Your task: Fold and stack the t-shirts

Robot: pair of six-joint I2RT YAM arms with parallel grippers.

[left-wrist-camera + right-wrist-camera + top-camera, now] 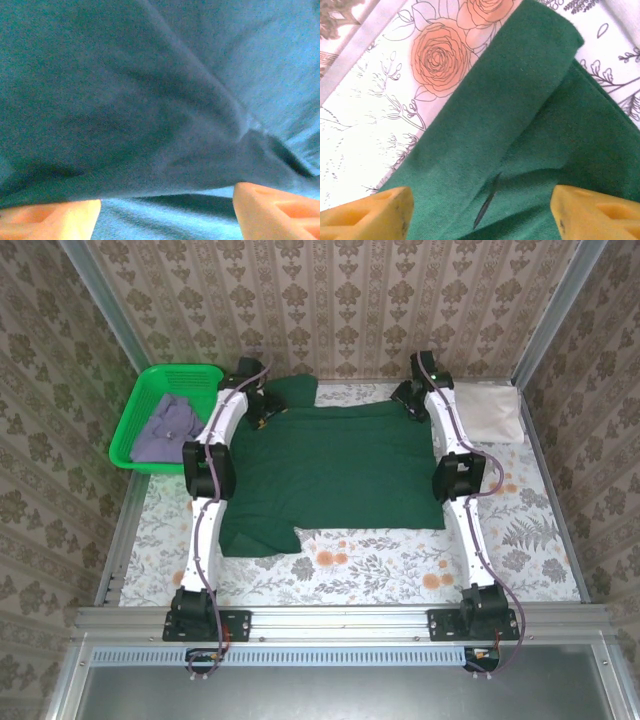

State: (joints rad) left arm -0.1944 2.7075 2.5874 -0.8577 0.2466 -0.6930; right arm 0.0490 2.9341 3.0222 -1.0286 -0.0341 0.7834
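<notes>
Right wrist view: right gripper (479,215) stands spread just above the green shirt (530,150), its rolled hem (520,80) ahead of the fingers (370,212). Left gripper (167,220) looks spread too, cloth bunched close ahead, though blurred. Lift both straight up so neither drags the flattened cloth.

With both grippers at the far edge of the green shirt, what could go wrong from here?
The dark green cloth t-shirt bunches close under the open left gripper, so it may snag a fold when lifting. The open right gripper sits over a doubled edge and could pinch just one layer, skewing the fold.
</notes>
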